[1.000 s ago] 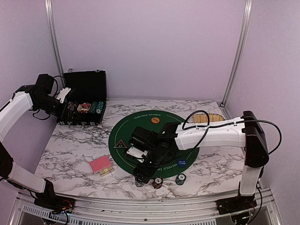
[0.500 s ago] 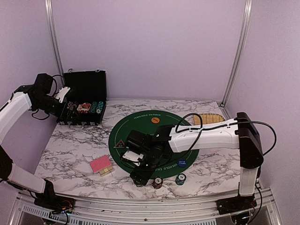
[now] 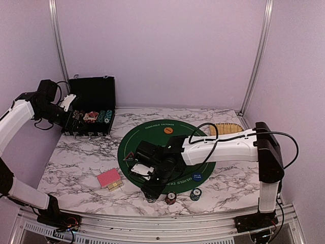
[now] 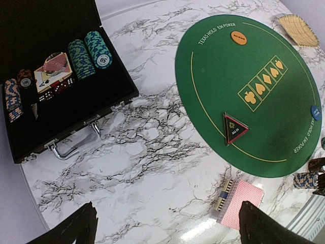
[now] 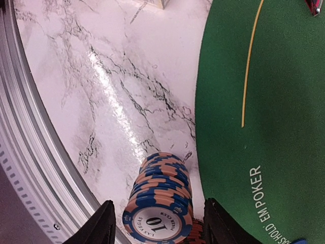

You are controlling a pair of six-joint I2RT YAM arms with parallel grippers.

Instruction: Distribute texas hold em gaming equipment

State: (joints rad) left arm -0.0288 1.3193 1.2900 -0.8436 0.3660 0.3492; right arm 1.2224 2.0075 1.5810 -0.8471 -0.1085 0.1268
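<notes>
2 right tool fingers flank a chip stack cut off below, grip unclear; left tool gapes wide.

Blue button — cut by edge

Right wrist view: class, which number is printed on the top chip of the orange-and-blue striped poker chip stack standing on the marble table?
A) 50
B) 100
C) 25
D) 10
D: the top face of the orange-and-blue striped poker chip stack reads 10, with the words LAS VEGAS printed beside it.
</notes>
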